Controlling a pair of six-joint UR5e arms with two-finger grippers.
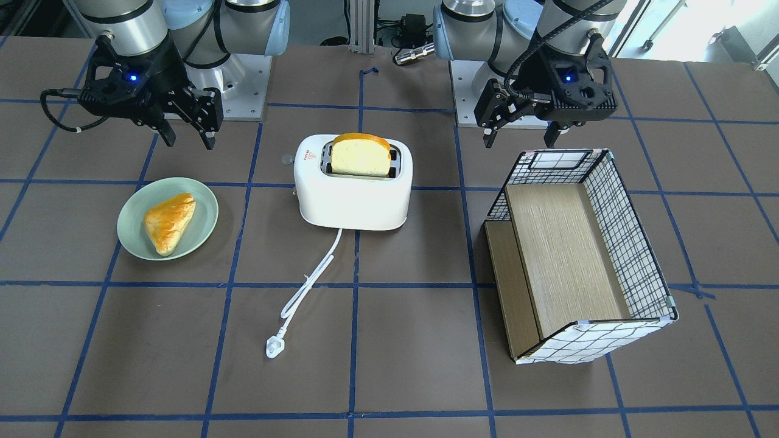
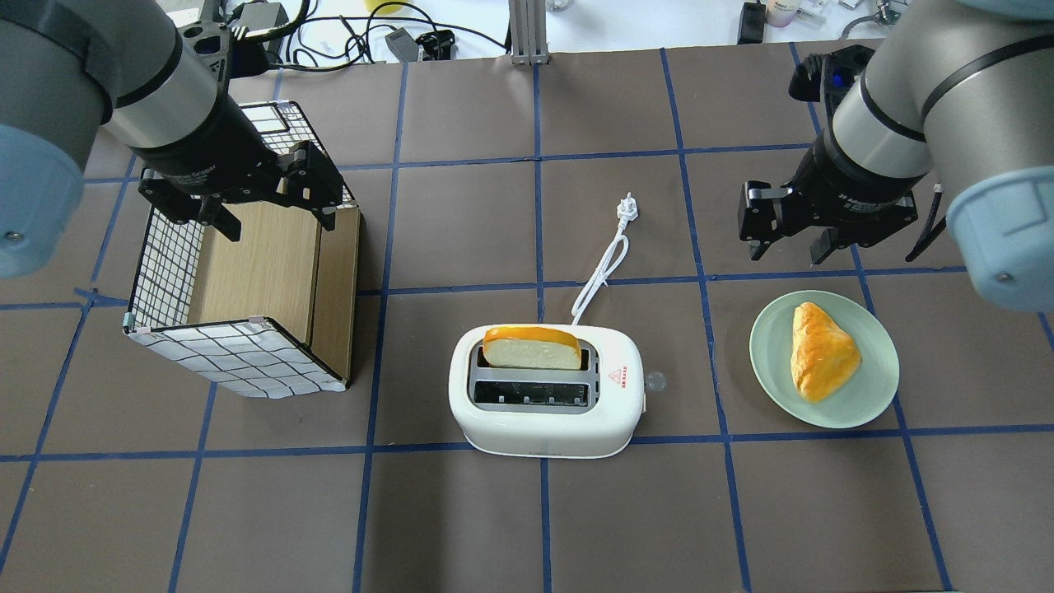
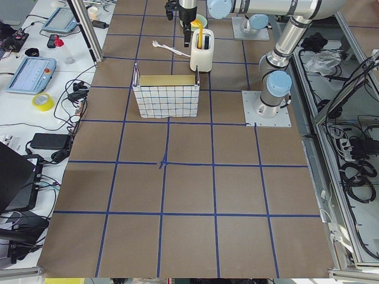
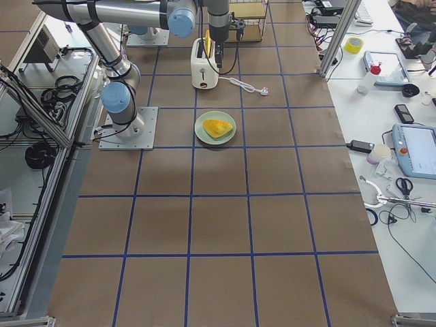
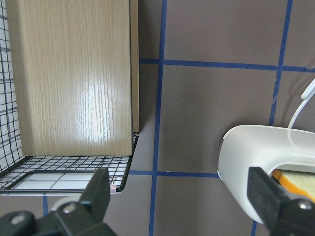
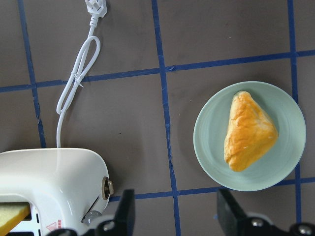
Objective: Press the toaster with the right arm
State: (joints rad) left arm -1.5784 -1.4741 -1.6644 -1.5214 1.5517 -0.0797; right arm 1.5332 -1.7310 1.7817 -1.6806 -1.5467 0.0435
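The white toaster (image 2: 543,412) stands mid-table with a bread slice (image 2: 531,347) upright in its far slot and a red triangle sticker (image 2: 615,376) on top. Its small lever (image 6: 92,215) shows at the end facing the plate. Its white cord and plug (image 2: 626,207) trail away. It also shows in the front view (image 1: 353,194). My right gripper (image 2: 786,243) hangs open and empty above the table, beyond the plate and to the left of the toaster in the front view (image 1: 185,135). My left gripper (image 2: 276,218) hangs open and empty over the basket.
A green plate (image 2: 856,395) with a golden pastry (image 2: 819,350) lies right of the toaster. A wire basket with a checked liner and wooden boards (image 2: 247,272) stands to its left. Blue tape lines cross the brown table.
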